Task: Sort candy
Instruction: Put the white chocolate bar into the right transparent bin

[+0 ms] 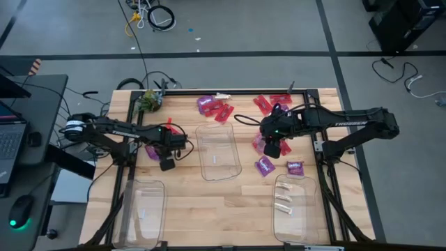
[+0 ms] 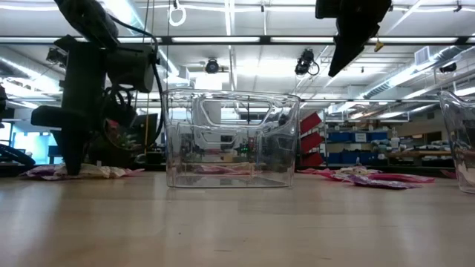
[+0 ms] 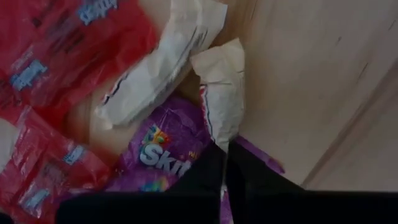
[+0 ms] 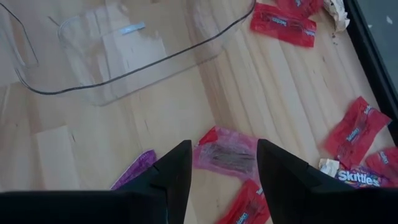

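- The candy lies loose on the wooden table (image 1: 209, 202) in 3 kinds: red packets (image 4: 283, 23), purple packets (image 3: 163, 152) and whitish-cream pieces (image 3: 221, 93). One heap sits on the left of the table under the left arm, others are scattered near the far edge and on the right, and a few pale pieces lie in the near right bin (image 1: 293, 206).
- The left gripper (image 3: 225, 171) is down on the left heap with its fingers pressed together, right at the edge of a cream piece where it overlaps a purple packet. Which of the 2 it pinches, if either, I cannot tell.
- The right gripper (image 4: 224, 163) hovers above the table with its fingers apart, over a pinkish-red packet (image 4: 225, 154) near the middle bin (image 4: 124, 50).
- These packets look light, thin and crinkly, with glossy film that is likely to slip and slide on the wood.
- A flat sealed end or a raised edge seems the best place to pinch; overlapping packets may lift together.
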Robot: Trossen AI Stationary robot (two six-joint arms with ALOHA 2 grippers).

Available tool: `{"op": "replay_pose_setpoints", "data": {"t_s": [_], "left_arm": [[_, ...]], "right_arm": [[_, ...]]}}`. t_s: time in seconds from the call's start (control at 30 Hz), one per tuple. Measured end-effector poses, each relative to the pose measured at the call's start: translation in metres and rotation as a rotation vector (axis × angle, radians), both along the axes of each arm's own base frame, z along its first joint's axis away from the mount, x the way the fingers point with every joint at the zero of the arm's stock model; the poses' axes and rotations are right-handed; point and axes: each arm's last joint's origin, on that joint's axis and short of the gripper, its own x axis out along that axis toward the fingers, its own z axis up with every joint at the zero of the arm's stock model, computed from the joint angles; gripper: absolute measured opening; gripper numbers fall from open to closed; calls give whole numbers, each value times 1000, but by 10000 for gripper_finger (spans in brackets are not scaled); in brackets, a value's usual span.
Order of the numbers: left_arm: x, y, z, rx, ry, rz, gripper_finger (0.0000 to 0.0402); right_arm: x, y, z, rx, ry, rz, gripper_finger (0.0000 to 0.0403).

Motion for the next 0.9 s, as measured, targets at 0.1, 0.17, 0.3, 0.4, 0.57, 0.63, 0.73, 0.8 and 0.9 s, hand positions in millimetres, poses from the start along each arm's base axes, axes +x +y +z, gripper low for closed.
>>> {"op": "replay_pose_setpoints", "data": {"t_s": [0.1,0.17,0.3,0.4,0.57,0.63,0.73,0.8,0.9], "left_arm": [[0,0,9,1,-8,-1,10],[-1,0,18,7,-14,-1,10],[-1,0,42,19,-75,-2,3],[0,0,65,31,-180,-2,2],[7,-1,101,17,-431,-61,2],[13,-2,111,-22,-554,-111,2],[24,-4,121,-84,-728,-203,1],[31,-5,126,-113,-807,-256,1],[39,-7,128,-138,-876,-328,1]], "right_arm": [[-2,0,4,-1,-24,0,166],[-3,0,7,-1,-47,-1,168],[-5,1,12,1,-95,-1,173],[0,5,16,1,-163,16,176],[24,23,20,-6,-322,115,178],[38,32,19,-15,-392,161,177],[61,42,10,-16,-456,198,174],[76,46,2,3,-491,186,174],[92,49,-6,35,-544,157,177]]}}
